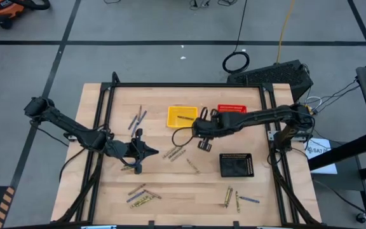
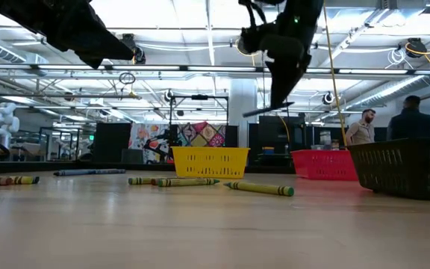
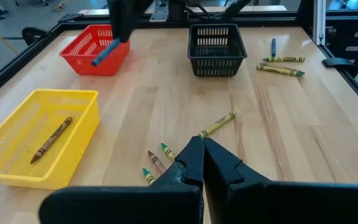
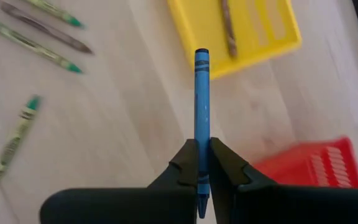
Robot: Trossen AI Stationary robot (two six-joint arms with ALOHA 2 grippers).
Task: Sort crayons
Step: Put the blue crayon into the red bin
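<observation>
My right gripper (image 1: 203, 141) is shut on a blue crayon (image 4: 202, 106) and hangs above the table between the yellow basket (image 1: 183, 116) and the red basket (image 1: 232, 109). It also shows in the left wrist view (image 3: 120, 32), over the red basket (image 3: 95, 48). My left gripper (image 3: 202, 148) is shut and empty, above the table's left middle (image 1: 151, 151). A brown crayon (image 3: 51, 139) lies in the yellow basket (image 3: 17, 168). Loose crayons lie flat on the table: green and brown ones (image 3: 157, 160), one olive crayon (image 3: 218, 124). My right gripper pinches the blue crayon between its two fingers (image 4: 188, 165), near one end (image 4: 202, 177). A short tip shows behind the fingers and the long part sticks out past them. The fingers come slanting from above. The crayon (image 2: 269, 110) is lifted clear, nearly level.
A black basket (image 1: 237, 164) stands at the right. More crayons lie at the far left (image 1: 136, 118), the near left (image 1: 142, 194) and the near right (image 1: 237, 198). Black frame rails (image 1: 100, 127) run along the table's sides. People stand in the room beyond (image 2: 364, 127).
</observation>
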